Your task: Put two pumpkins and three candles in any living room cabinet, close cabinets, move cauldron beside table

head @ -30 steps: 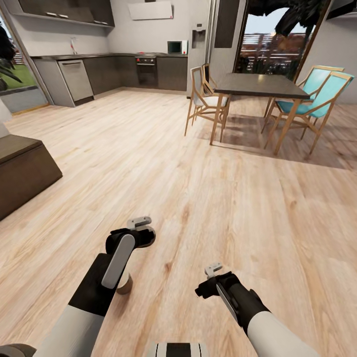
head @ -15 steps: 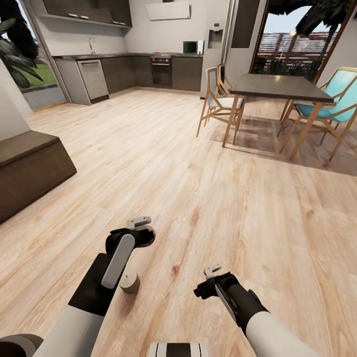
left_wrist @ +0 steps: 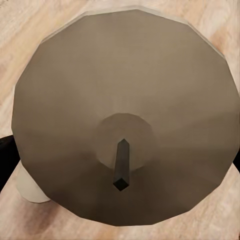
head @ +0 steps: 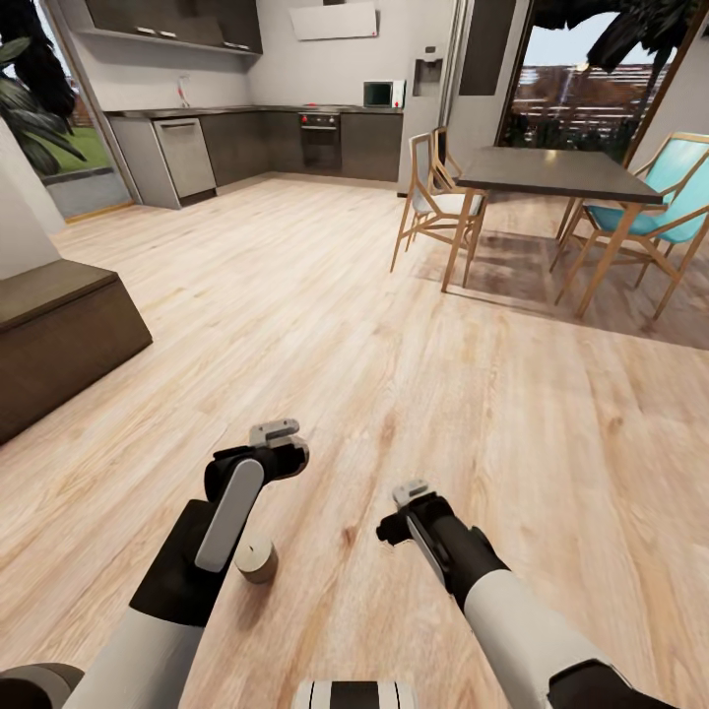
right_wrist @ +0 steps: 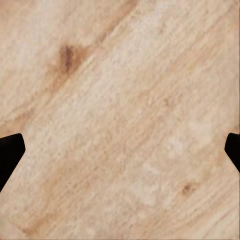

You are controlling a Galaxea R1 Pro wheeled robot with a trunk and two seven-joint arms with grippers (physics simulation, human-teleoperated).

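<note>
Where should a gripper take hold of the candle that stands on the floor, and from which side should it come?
Grip the candle across its round side wall, coming from straight above. It stands upright on the wooden floor, a short stout cylinder, so its curved wall suits opposed fingers. The left wrist view shows only a part of it, at the lower left, behind another candle held in the left gripper; keep the fingers outside the rim.

A candle (head: 256, 559) stands on the wood floor (head: 325, 325), just beside the left arm (head: 222, 532). Beyond the candle stands a dining table (head: 551, 174).

No readable text, labels, numbers — none.
</note>
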